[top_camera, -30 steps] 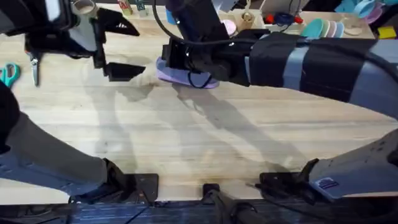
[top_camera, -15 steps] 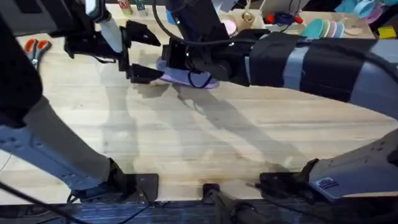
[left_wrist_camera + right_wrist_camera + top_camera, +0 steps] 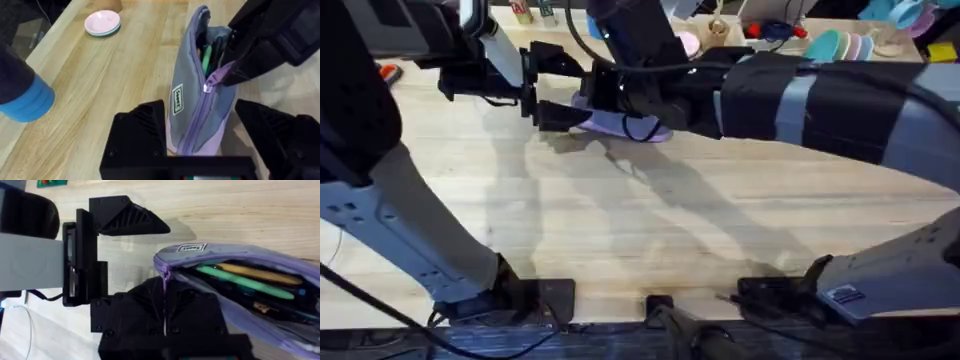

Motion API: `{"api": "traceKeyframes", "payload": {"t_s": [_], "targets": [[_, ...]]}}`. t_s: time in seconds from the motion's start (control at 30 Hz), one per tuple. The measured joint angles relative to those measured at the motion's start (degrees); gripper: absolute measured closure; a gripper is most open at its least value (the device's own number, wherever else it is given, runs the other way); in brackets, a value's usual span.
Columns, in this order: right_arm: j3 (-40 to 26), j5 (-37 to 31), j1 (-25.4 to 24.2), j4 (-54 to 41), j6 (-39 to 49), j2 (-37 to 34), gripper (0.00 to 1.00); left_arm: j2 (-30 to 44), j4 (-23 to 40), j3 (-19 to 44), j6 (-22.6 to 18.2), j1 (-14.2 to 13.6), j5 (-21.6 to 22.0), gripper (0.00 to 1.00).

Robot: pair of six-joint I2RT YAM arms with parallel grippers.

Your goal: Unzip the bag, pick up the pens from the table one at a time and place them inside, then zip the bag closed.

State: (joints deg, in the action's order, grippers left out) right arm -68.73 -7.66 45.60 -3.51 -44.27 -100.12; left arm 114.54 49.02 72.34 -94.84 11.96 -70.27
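- Now that the left tool (image 3: 548, 88) has been brought beside the bag (image 3: 200, 100), jaws apart, zipping is judged next.
- The zipper pull (image 3: 216, 80) is clamped by the right tool (image 3: 235, 70); pens (image 3: 240, 280) lie inside.

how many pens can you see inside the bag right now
1 clear one: a bright green pen lying lengthwise in the open bag, its tip also showing in the left wrist view. A yellowish item beside it may be another; more may be hidden.
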Motion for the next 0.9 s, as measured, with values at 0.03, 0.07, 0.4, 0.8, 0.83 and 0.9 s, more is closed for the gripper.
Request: {"api": "traceKeyframes", "payload": {"t_s": [0.03, 0.07, 0.4, 0.8, 0.83, 0.9], "targets": [[0.0, 0.0, 0.0, 0.02, 0.0, 0.0, 0.972, 0.0, -0.13, 0.0, 0.34, -0.26, 0.03, 0.118], [0.0, 0.0, 0.0, 0.02, 0.0, 0.0, 0.972, 0.0, -0.2, 0.0, 0.56, -0.51, 0.17, 0.118], [0.0, 0.02, 0.0, 0.01, 0.0, 0.0, 0.971, 0.0, -1.29, 0.0, 3.23, -2.72, 4.05, 0.674], [0.0, 0.44, -0.54, -0.49, 0.39, 0.0, 0.973, 0.0, -1.47, 0.0, 4.08, -2.83, 4.53, 0.959], [0.0, 0.55, -0.86, -0.92, 0.44, 0.0, 0.973, 0.0, -1.47, 0.0, 4.08, -2.83, 4.53, 0.958], [0.0, 0.99, -1.7, -2.29, 0.61, 0.03, 0.972, 0.0, -1.47, 0.0, 4.08, -2.83, 4.53, 0.957]]}}
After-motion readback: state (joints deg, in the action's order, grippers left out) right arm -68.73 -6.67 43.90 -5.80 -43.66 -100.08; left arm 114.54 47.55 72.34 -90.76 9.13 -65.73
